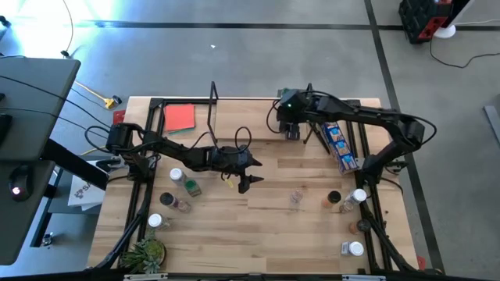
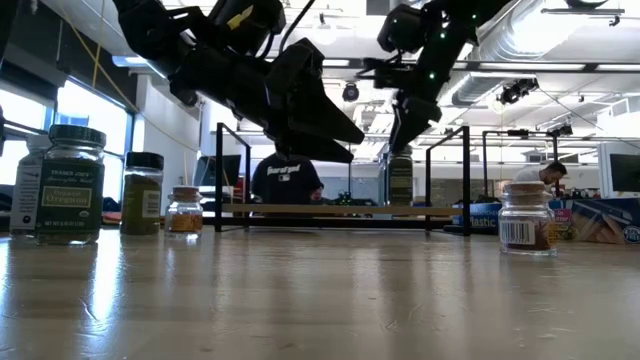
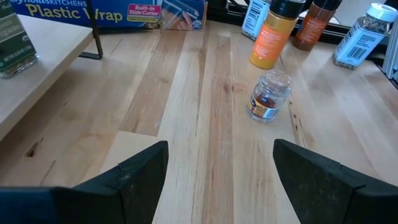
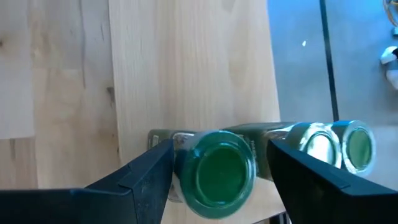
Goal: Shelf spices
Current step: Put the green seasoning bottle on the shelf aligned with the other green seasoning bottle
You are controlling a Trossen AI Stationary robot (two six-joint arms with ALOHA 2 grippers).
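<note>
The shelf (image 1: 234, 134), a light board between black end frames, stands along the table's far edge. A green-capped spice jar (image 4: 217, 174) stands upright on its board, with two more green-capped jars (image 4: 348, 146) beside it. My right gripper (image 4: 221, 146) hangs open just above the first jar (image 2: 400, 180), one finger on each side of the cap, with a gap showing. My left gripper (image 1: 248, 179) hovers open over mid-table, holding nothing. Ahead of it a small clear jar (image 3: 270, 96) with reddish contents stands on the table. More spice jars stand at the table's left (image 1: 178, 191) and right (image 1: 348, 200).
A long blue box (image 1: 338, 144) lies at the shelf's right end and a red card (image 1: 180, 117) at the far left. A small plant (image 1: 148, 251) sits at the near left corner. A person (image 2: 287, 180) shows in the room beyond the shelf. Bare wood lies across the near middle.
</note>
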